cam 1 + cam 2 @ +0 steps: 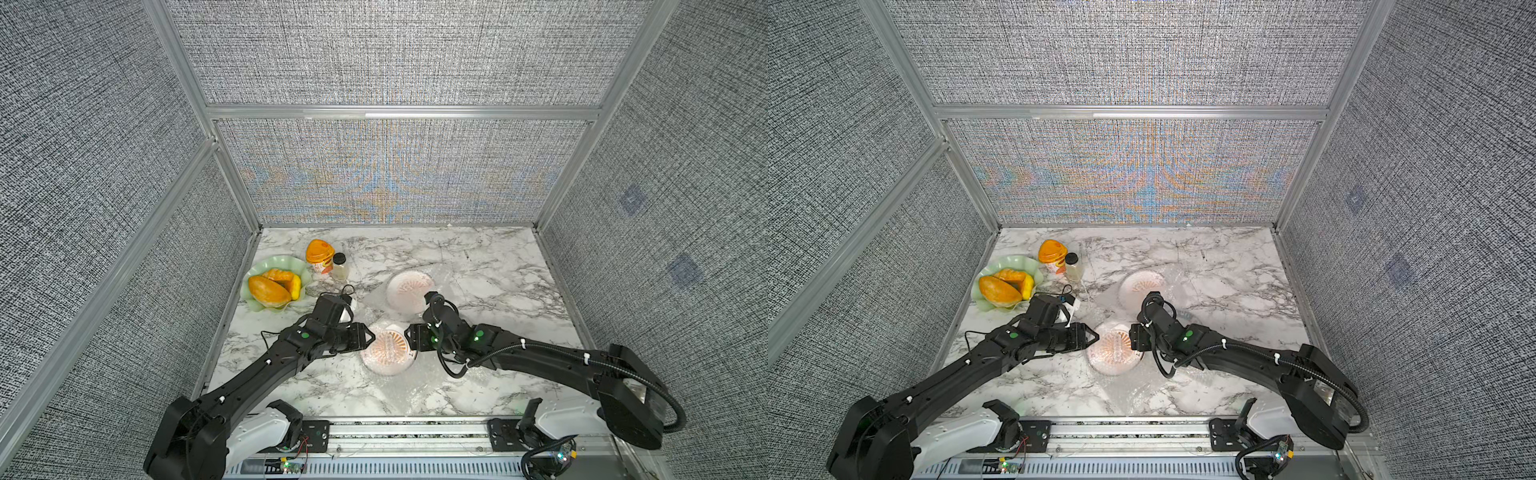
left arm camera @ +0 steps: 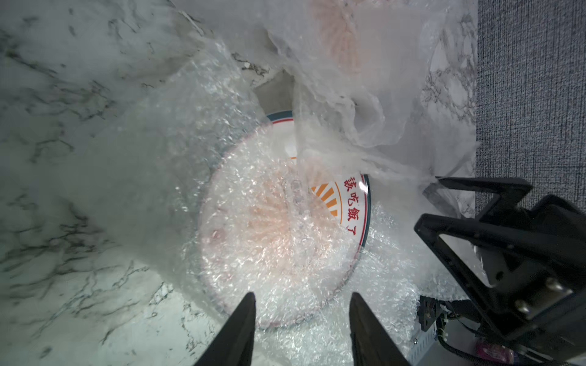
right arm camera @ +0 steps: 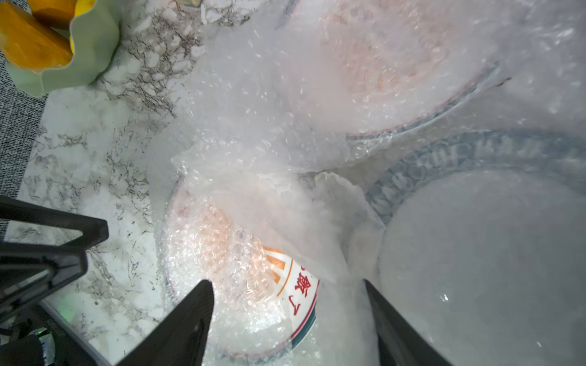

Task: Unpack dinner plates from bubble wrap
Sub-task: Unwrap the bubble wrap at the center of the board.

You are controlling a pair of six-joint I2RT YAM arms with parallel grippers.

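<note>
In both top views, a dinner plate [image 1: 388, 351] [image 1: 1115, 348] with an orange sunburst lies mid-table under bubble wrap [image 1: 415, 395]. A strip of its rim with red characters [image 2: 355, 202] is bare. My left gripper [image 1: 371, 337] [image 2: 303, 294] is open at its left edge, with only wrap below the gap. My right gripper [image 1: 409, 343] [image 3: 287, 282] is open over its right edge, holding nothing. A second wrapped plate [image 1: 409, 291] [image 3: 396, 63] lies farther back. A third, with a blue-grey lettered rim [image 3: 444, 155], shows under wrap in the right wrist view.
A wavy pale green dish [image 1: 262, 305] with orange food stands at the left wall. Behind it are an orange-lidded cup [image 1: 320, 253] and a small bottle [image 1: 340, 266]. Grey panels enclose three sides. A metal rail [image 1: 407, 432] runs along the front.
</note>
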